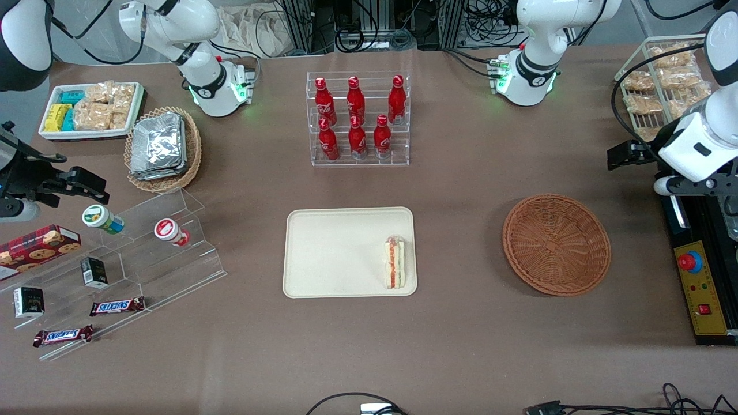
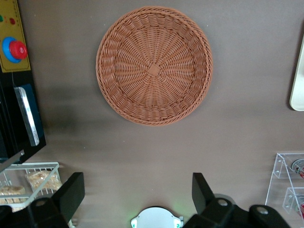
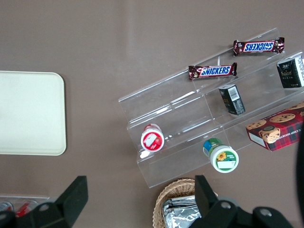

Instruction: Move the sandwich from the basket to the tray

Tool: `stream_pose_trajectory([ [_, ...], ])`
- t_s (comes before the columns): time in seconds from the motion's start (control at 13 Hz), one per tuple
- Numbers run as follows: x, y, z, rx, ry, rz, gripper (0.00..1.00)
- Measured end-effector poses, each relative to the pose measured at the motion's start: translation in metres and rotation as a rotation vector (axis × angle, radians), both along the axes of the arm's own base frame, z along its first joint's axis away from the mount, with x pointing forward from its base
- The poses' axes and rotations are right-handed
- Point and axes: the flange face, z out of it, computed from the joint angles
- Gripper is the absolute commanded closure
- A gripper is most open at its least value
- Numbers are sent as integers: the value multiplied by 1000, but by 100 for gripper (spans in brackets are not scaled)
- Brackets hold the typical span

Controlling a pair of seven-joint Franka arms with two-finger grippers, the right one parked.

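Observation:
The sandwich (image 1: 395,264), a white wedge with red and green layers, lies on the cream tray (image 1: 340,253), at the tray's edge nearest the basket. The reddish-brown wicker basket (image 1: 556,244) holds nothing, and the left wrist view looks straight down into the same bare basket (image 2: 154,65). My left gripper (image 1: 627,154) hangs above the table at the working arm's end, farther from the front camera than the basket and off to its side. In the left wrist view the gripper (image 2: 137,190) is open with nothing between its black fingers (image 2: 71,192). A corner of the tray (image 2: 299,80) shows there too.
A clear rack of red bottles (image 1: 357,118) stands farther back than the tray. A control box with a red button (image 1: 700,288) and a wire rack of snacks (image 1: 663,80) sit at the working arm's end. An acrylic shelf (image 1: 132,248), a foil-packet basket (image 1: 163,148) and a white snack tray (image 1: 92,109) lie toward the parked arm's end.

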Motion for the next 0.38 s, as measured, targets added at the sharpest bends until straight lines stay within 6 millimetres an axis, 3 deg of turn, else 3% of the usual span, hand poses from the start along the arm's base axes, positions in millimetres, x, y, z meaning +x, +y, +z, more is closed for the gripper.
stream_pose_trajectory([
  [0.38,0,0,1,-3,-4,-13,0],
])
